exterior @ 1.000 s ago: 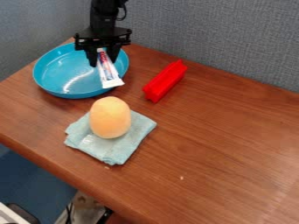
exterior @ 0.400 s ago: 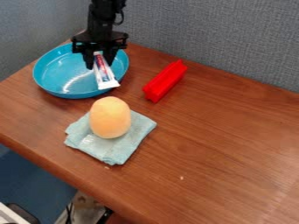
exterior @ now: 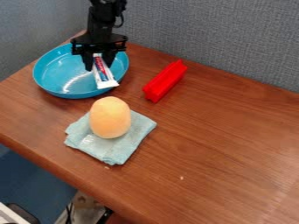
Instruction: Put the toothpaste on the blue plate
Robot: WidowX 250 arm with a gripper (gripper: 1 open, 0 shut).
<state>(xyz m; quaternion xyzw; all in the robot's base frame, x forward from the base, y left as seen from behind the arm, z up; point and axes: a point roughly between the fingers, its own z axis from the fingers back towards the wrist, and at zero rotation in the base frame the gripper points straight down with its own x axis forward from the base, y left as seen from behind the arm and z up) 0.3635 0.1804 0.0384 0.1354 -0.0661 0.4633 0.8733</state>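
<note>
The toothpaste (exterior: 108,73), a small white tube with red and blue print, is held in my gripper over the right inner slope of the blue plate (exterior: 59,74), its lower end near the rim. My black gripper (exterior: 96,58) hangs straight down over the tube's upper end. Its fingers (exterior: 86,56) stand on either side of the tube, clamped on it. The plate sits at the table's far left corner, close to the grey wall.
A red rectangular block (exterior: 165,80) lies to the right of the plate. An orange egg-shaped object (exterior: 111,116) rests on a pale teal folded cloth (exterior: 107,138) in front of the plate. The table's front edge runs diagonally below the cloth.
The gripper has shifted slightly left and down. The toothpaste has moved along with it.
</note>
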